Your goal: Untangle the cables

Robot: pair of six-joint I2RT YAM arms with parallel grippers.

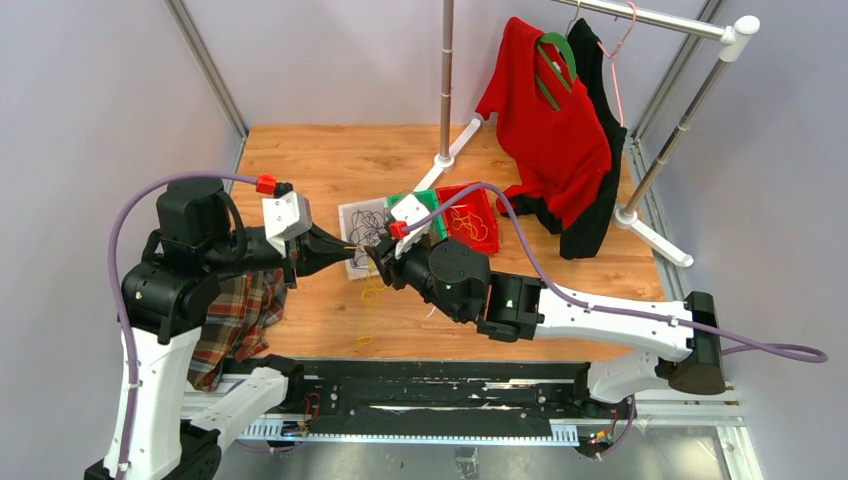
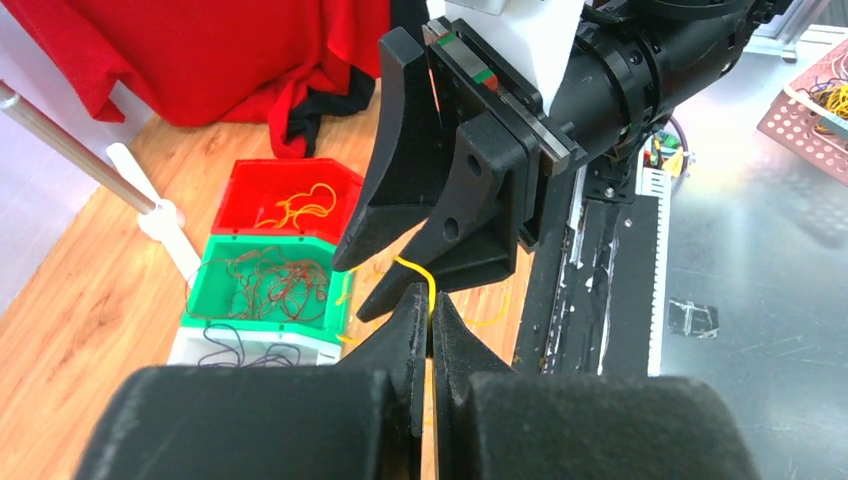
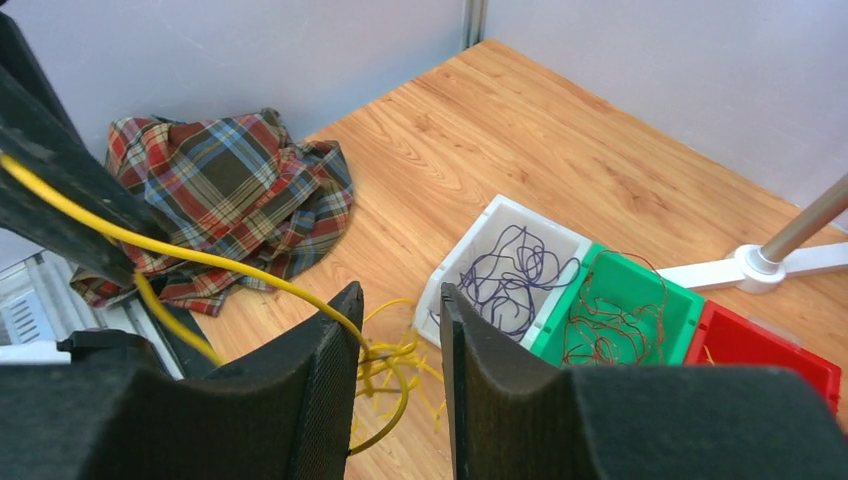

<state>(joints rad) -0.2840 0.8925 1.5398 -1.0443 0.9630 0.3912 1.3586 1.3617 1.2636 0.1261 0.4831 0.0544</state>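
My left gripper [image 2: 430, 300] is shut on a yellow cable [image 2: 415, 268] held above the wooden floor; in the top view it [image 1: 345, 250] meets my right gripper [image 1: 377, 262] tip to tip. My right gripper [image 3: 398, 312] is open, and the yellow cable [image 3: 200, 258] runs from the left gripper across its left finger [image 3: 330, 350] into the gap. A yellow tangle [image 3: 400, 365] hangs below, also in the top view [image 1: 370, 298]. Purple cables [image 3: 515, 275] lie in a white bin, red-brown cables [image 3: 610, 320] in a green bin, and yellow cables [image 2: 300, 205] in a red bin.
The white bin [image 1: 352, 215], green bin [image 1: 432, 198] and red bin [image 1: 482, 205] stand in a row mid-table. A plaid cloth [image 1: 235, 315] lies at the near left. A clothes rack with red and black garments [image 1: 555, 120] stands at the back right.
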